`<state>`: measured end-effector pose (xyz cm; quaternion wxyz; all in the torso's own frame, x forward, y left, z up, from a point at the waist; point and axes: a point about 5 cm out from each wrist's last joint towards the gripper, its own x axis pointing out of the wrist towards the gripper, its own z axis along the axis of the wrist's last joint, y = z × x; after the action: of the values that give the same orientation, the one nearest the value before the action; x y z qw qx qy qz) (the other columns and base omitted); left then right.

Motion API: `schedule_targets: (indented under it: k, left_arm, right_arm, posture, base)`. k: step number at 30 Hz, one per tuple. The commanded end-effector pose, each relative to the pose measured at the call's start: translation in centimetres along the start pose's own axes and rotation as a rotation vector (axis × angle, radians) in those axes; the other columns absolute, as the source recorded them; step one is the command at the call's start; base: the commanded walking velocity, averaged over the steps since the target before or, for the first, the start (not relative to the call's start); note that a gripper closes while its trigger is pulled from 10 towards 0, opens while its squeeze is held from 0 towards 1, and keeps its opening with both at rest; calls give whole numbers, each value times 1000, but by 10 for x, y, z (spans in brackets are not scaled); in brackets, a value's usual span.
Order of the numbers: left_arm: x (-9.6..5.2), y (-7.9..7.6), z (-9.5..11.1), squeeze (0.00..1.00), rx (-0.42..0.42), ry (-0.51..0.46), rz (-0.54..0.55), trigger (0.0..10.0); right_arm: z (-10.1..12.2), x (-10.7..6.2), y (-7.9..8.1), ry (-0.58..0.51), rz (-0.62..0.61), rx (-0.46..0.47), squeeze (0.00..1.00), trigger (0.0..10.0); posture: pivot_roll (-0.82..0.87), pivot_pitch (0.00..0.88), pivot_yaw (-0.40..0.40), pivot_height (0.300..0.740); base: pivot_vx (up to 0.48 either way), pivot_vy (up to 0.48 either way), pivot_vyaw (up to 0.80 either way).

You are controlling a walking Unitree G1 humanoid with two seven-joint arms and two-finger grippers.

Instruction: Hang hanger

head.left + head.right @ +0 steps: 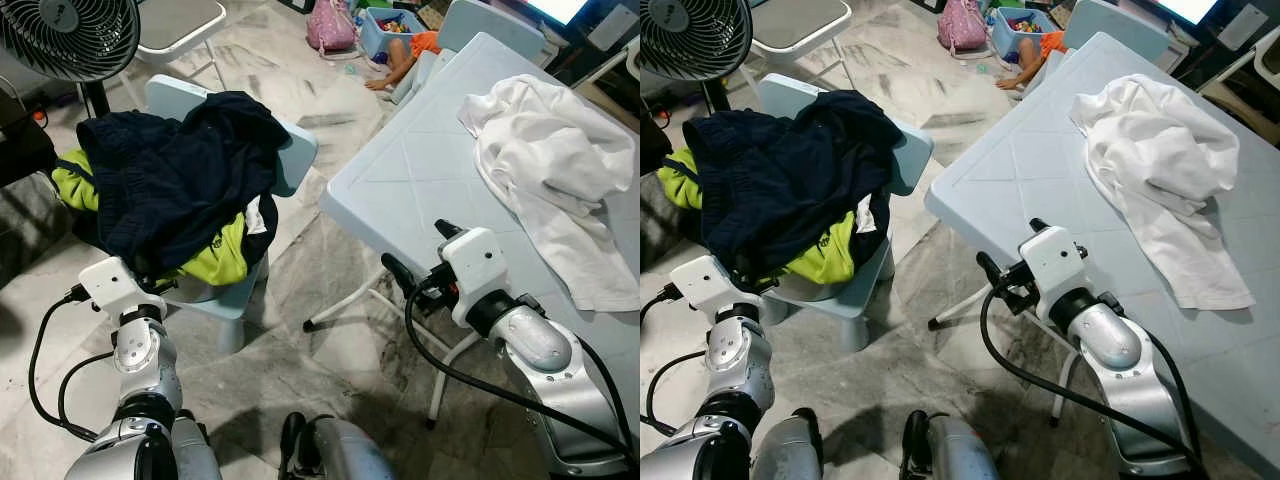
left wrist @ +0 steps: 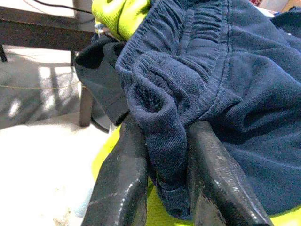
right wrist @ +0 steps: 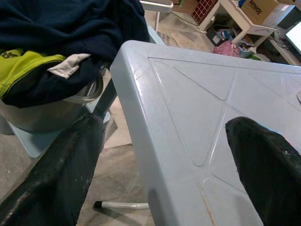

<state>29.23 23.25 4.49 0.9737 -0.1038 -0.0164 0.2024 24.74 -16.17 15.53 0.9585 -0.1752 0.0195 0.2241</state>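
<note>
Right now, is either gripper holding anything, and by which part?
The left gripper is shut on the navy garment, pinching a ribbed fold at its hem. The right gripper is open at the table corner, holding nothing.

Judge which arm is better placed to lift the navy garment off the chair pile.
Left. The left gripper is shut on the navy garment; the right gripper hovers open at the table corner.
</note>
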Motion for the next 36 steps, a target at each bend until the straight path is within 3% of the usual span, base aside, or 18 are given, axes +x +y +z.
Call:
schedule_targets:
  k: [1,16,20,23,24,26,29,31,34,35,36]
  left_arm:
    - [-5,-6,-9,0,-3,43,-38,0]
    - [-2,0,1,0,57,4,-93,0]
    - [-4,4,7,0,156,-8,-143,0]
    - [-4,4,8,0,186,-6,-169,0]
    - [-5,5,12,0,267,-6,-239,0]
    - [-3,5,15,0,301,-1,-274,0]
    - [-1,5,22,0,326,-6,-297,0]
    - [0,5,29,0,400,-13,-332,0]
    - [1,8,32,0,443,-11,-315,0]
    - [-1,10,30,0,450,11,-310,9294]
    - [-2,10,31,0,454,13,-304,10000]
  right_arm:
    - [-5,-1,-3,22,-18,0,0,10000]
    - [-8,13,8,-5,-33,53,0,10000]
    - [-10,24,8,-32,-71,91,0,10000]
    - [-10,27,10,-39,-79,99,0,10000]
    - [-10,35,14,-59,-97,122,0,10000]
    - [-11,41,17,-69,-108,135,0,10000]
    - [-12,44,17,-80,-130,149,0,10000]
    - [-17,48,17,-84,-169,170,0,10000]
    - [-22,50,16,-73,-202,173,0,10000]
    - [-27,51,14,-66,-231,191,0,10000]
    - [-29,51,13,-62,-249,199,0,10000]
  posture:
    - [-230,217,-254,740]
    - [-154,186,-199,740]
    - [-92,148,-141,740]
    - [-71,132,-124,740]
    - [-34,97,-86,740]
    - [-16,69,-62,740]
    - [-6,48,-45,740]
    - [9,0,-8,740]
    - [17,0,17,740]
    - [22,0,28,740]
    - [23,0,32,740]
  base:
    - [0,0,0]
    - [0,0,0]
    - [0,0,0]
    - [0,0,0]
    - [0,0,0]
    - [0,0,0]
    - [0,0,0]
    - [0,0,0]
    - [0,0,0]
    - [0,0,0]
    - [0,0,0]
